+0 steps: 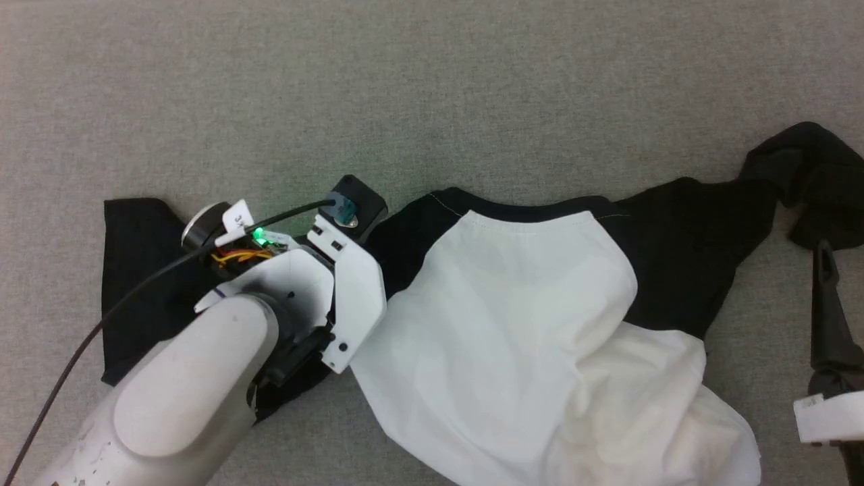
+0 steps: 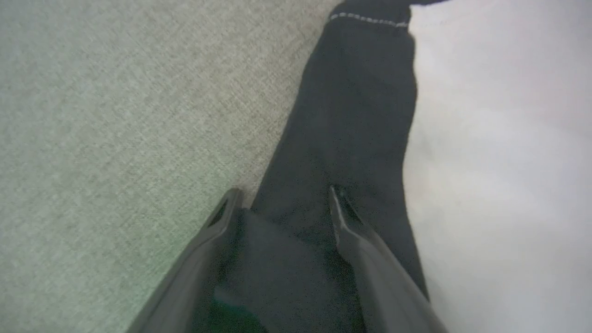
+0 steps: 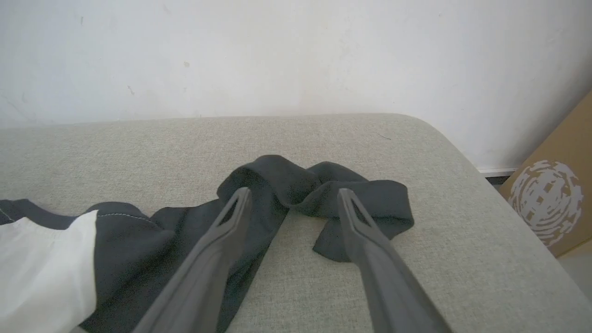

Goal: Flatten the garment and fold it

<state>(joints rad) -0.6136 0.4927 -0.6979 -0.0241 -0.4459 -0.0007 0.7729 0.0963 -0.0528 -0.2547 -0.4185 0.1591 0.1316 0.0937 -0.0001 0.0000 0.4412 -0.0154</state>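
Note:
The garment point(image 1: 513, 317) lies on a grey fabric surface point(image 1: 432, 88), its white body rumpled at the lower right and no print showing. Its left black sleeve point(image 1: 135, 270) is spread flat. The right black sleeve point(image 1: 803, 175) is bunched and twisted. My left arm's wrist point(image 1: 297, 283) hangs over the left sleeve. In the left wrist view my left gripper point(image 2: 284, 196) is open and straddles the black sleeve's edge point(image 2: 351, 115), holding nothing. My right gripper point(image 3: 293, 196) is open just short of the crumpled sleeve point(image 3: 314, 185). One of its dark fingers point(image 1: 829, 304) shows at the head view's right edge.
The grey surface ends in a rounded corner point(image 3: 462, 152) at the right, with a white wall point(image 3: 296, 55) behind it. A cardboard box point(image 3: 550, 208) stands beyond that corner. A black cable point(image 1: 74, 351) trails from my left wrist.

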